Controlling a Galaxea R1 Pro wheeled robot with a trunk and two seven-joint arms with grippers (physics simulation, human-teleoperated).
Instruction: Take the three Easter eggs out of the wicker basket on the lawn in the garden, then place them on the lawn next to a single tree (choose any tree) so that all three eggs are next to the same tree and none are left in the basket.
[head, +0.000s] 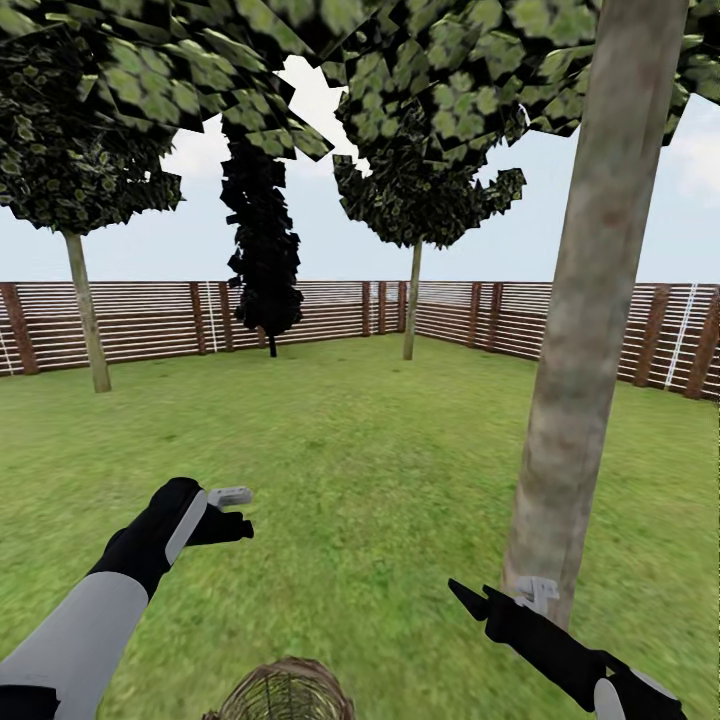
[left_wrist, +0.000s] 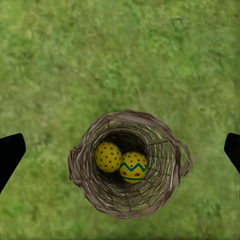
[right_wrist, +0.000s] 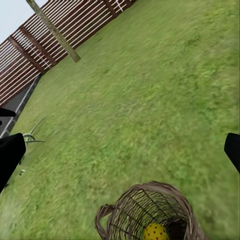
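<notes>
Low in the head view, both grippers hang spread wide and empty, the left gripper (head: 232, 512) at lower left, the right gripper (head: 500, 598) at lower right beside a thick tree trunk (head: 590, 330). Between them, at bottom centre, sits the wicker basket (left_wrist: 172, 165) on the lawn (head: 380, 450), holding a red-dotted egg (left_wrist: 108, 156) touching a zigzag-banded egg (left_wrist: 133, 167).

From my head view, the wicker basket (head: 285, 697) is cut by the bottom edge of the frame; I see only its upper rim and part of its woven inside wall, and no eggs. In my right wrist view the bottom edge slices the basket again, and one yellow egg (right_wrist: 155, 232) shows only in part. The near tree's (head: 590, 330) trunk runs out at the top of the head frame, at upper right.
</notes>
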